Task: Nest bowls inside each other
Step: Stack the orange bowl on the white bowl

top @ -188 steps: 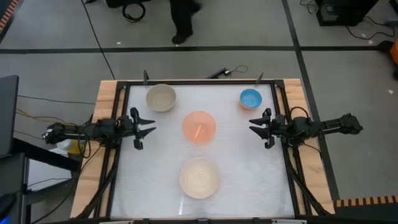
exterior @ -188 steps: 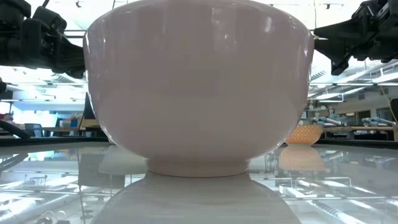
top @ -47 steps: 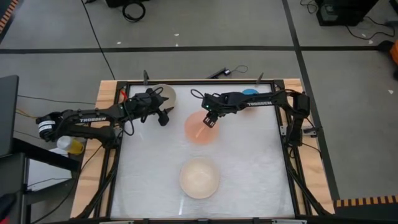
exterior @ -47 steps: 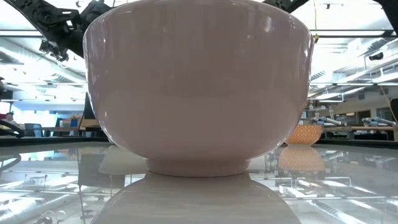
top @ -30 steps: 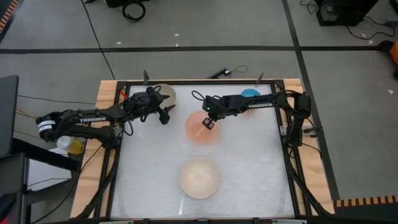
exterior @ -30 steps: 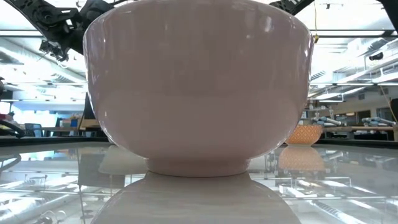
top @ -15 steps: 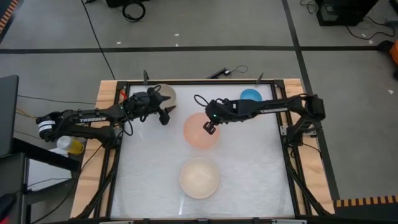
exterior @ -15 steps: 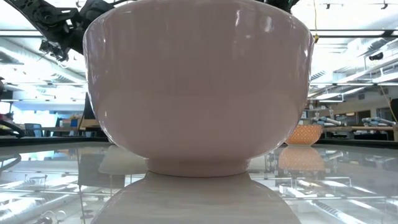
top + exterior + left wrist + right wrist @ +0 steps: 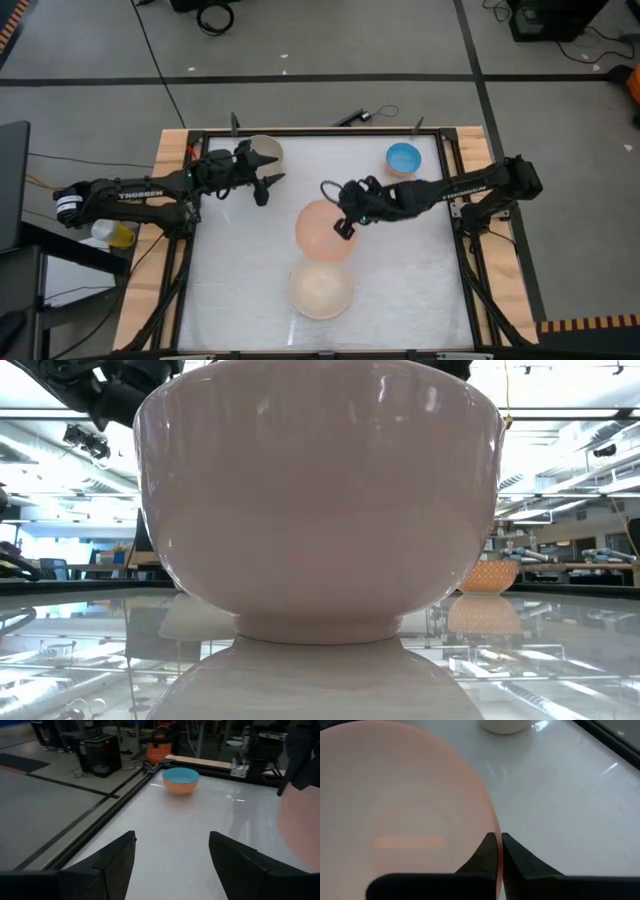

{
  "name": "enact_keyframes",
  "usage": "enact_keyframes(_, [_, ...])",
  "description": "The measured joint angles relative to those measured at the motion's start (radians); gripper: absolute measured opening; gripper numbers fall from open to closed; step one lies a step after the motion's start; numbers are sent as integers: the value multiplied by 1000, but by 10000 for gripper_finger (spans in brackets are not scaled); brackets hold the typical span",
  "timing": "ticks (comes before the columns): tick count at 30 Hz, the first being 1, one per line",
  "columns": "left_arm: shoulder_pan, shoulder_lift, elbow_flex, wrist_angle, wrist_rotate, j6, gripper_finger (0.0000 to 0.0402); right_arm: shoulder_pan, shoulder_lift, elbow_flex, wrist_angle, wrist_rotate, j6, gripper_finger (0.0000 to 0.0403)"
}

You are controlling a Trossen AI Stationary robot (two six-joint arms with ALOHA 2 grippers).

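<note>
The peach-orange bowl [image 9: 322, 230] hangs above the table's middle with my right gripper [image 9: 345, 224] shut on it; it fills the left half of the right wrist view [image 9: 400, 805]. Just nearer stands the cream-white bowl [image 9: 320, 289] on its foot [image 9: 318, 628], which blocks most of the low view. The beige-tan bowl [image 9: 264, 151] sits at the far left, the blue bowl [image 9: 403, 157] at the far right. My left gripper [image 9: 267, 187] hovers open beside the beige-tan bowl, with nothing between its fingers [image 9: 119, 862]. My right gripper pinches the peach-orange bowl's rim [image 9: 495, 827] on its right side between the two fingers [image 9: 516, 854]. The fingers come slanting down from the table's right. The bowl is lifted clear of the table, and its near edge overlaps the cream-white bowl in the high view.
A black frame [image 9: 447, 170] runs around the white tabletop. Bare table lies to the near left and near right of the cream-white bowl. The left wrist view shows the blue bowl [image 9: 181, 780] by the far rail.
My right gripper has closed on the peach-orange bowl and carried it up and toward the table's near edge. The bowl has left its place in the middle and now hangs clear, next to the cream-white bowl.
</note>
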Motion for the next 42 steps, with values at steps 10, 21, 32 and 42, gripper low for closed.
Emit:
enact_keyframes(10, [-150,12,-1,-34,-22,-123,230,126,8,0,104,28,-20,11])
enact_keyframes(21, [-416,12,-1,-31,-213,-188,222,223,13,0,246,43,-49,11])
enact_keyframes(32, [-528,12,-1,-30,-308,-210,221,258,189,0,285,19,-18,11])
enact_keyframes(42, [-529,13,-1,-52,-313,-232,221,239,197,0,145,-105,46,25])
